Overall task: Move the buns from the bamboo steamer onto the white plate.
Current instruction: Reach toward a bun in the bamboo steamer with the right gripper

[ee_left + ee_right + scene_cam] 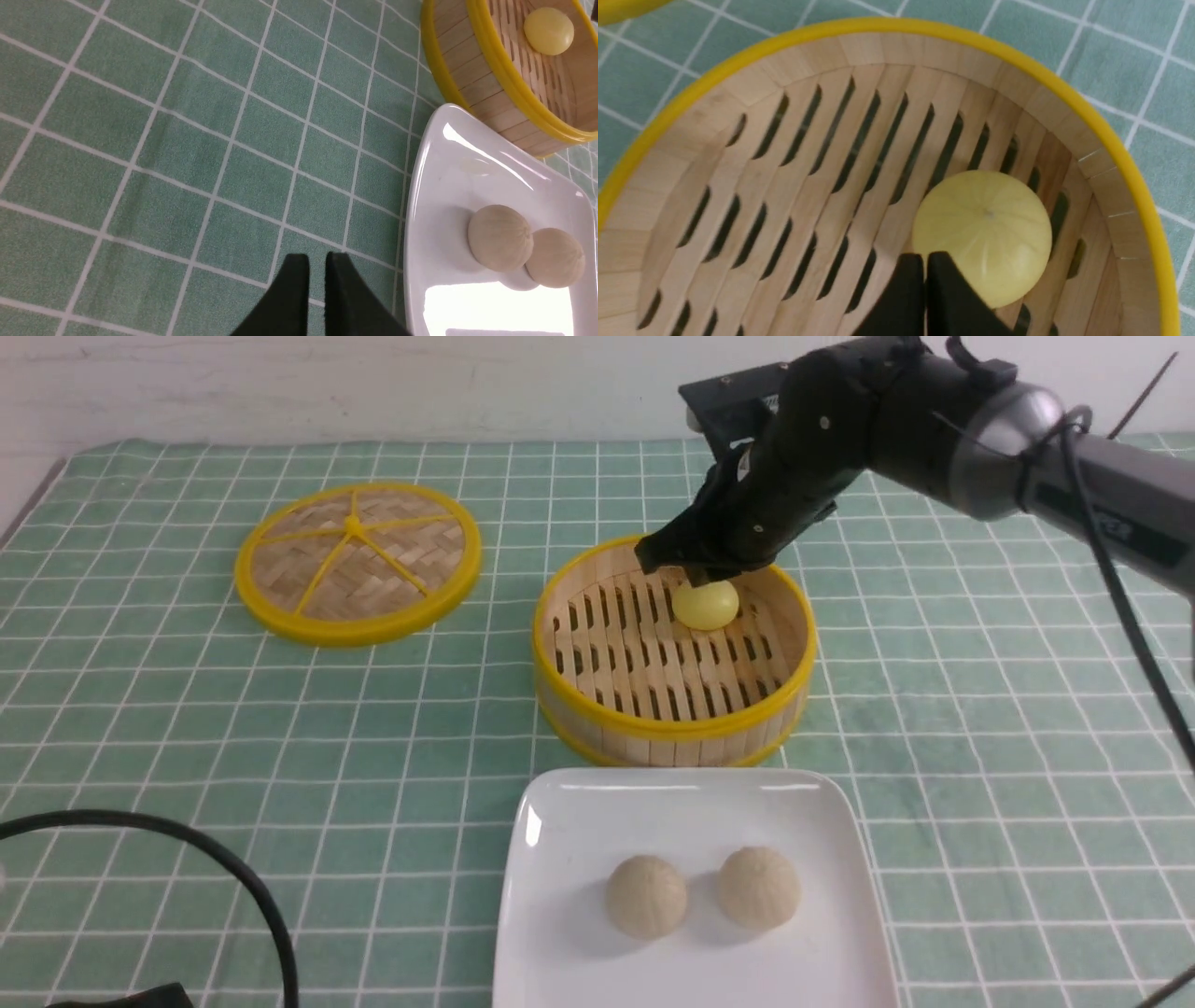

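Right pincer (926,262), tips together, hangs just over one smooth round yellow bun (987,231) in one slatted bamboo steamer (672,733). Nearer the robot than the pincer — two pleated beige buns (646,896) on one glossy white plate (560,859).

right gripper (695,567) tilted downward, jaws pressed together, left gripper (316,260) jaws drawn close together

Woven yellow-rimmed lid (358,563) flat on green checked tablecloth (140,709); black cable (93,817) front-left.

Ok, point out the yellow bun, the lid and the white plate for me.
yellow bun (707,607): front view, on its rounded front.
lid (373,581): front view, on a woven panel between spokes.
white plate (672,807): front view, on its bare far part.
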### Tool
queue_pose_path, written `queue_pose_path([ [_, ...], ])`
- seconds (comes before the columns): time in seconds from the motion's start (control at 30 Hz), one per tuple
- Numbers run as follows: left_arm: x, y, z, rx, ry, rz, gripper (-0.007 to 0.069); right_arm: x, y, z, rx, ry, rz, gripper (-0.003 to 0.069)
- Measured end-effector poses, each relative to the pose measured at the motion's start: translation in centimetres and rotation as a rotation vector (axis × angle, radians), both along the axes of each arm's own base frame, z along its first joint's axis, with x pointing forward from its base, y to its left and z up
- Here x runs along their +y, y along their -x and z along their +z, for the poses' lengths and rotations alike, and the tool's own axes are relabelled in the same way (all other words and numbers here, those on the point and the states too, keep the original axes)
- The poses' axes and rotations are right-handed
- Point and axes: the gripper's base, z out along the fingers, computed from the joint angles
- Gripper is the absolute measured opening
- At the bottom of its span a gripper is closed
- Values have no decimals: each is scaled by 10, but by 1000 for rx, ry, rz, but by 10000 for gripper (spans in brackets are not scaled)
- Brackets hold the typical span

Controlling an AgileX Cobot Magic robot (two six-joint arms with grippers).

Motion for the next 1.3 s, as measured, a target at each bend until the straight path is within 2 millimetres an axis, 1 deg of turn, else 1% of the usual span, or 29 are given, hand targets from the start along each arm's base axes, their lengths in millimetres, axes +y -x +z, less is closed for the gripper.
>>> queue_pose_path([
  [0.1,0,0,0,0,0,0,85,-5,-7,-3,18,-2,-16,-8],
  [0.23,0,0,0,0,-1,0,86,-7,-9,0,11,-12,-21,25],
  [0.27,0,0,0,0,-1,0,87,-6,-9,1,9,-14,-21,51],
  [0.3,0,0,0,0,-1,0,87,-6,-9,1,8,-14,-21,62],
  [0.37,0,0,0,1,-1,0,90,-6,-11,-2,2,-16,-22,131],
  [0.4,0,0,0,2,-2,-1,90,-6,-11,-3,0,-17,-23,153],
  [0.43,0,0,0,4,-2,-2,92,-5,-13,-7,0,-15,-23,202],
  [0.47,0,0,0,5,-2,-2,93,-5,-14,-9,-2,-15,-24,235],
  [0.57,0,1,-1,8,-2,-4,94,-4,-17,-17,-4,-9,-24,308],
  [0.63,0,1,-1,9,-3,-4,97,-3,-20,-20,-21,-6,-24,330],
  [0.8,0,1,-1,12,-3,-5,100,-4,-24,-29,-38,18,-20,341],
  [0.87,0,1,-1,12,-3,-5,104,-3,-25,-35,-33,21,-20,337],
  [0.93,0,1,-1,12,-3,-5,106,-2,-26,-41,-24,25,-20,313],
  [1.03,0,1,-1,12,-3,-5,109,-2,-27,-44,-16,23,-21,236],
  [1.1,0,1,-1,12,-3,-5,111,-2,-26,-43,-3,19,-22,146],
  [1.13,0,1,-1,12,-3,-5,113,-2,-25,-42,5,18,-21,106],
  [1.17,0,1,-1,12,-3,-5,114,-2,-22,-39,20,23,-16,48],
  [1.2,0,1,-1,12,-3,-5,115,-3,-20,-35,32,31,-8,21],
  [1.3,0,1,-1,13,-3,-6,118,-8,-7,-14,73,77,47,11],
])
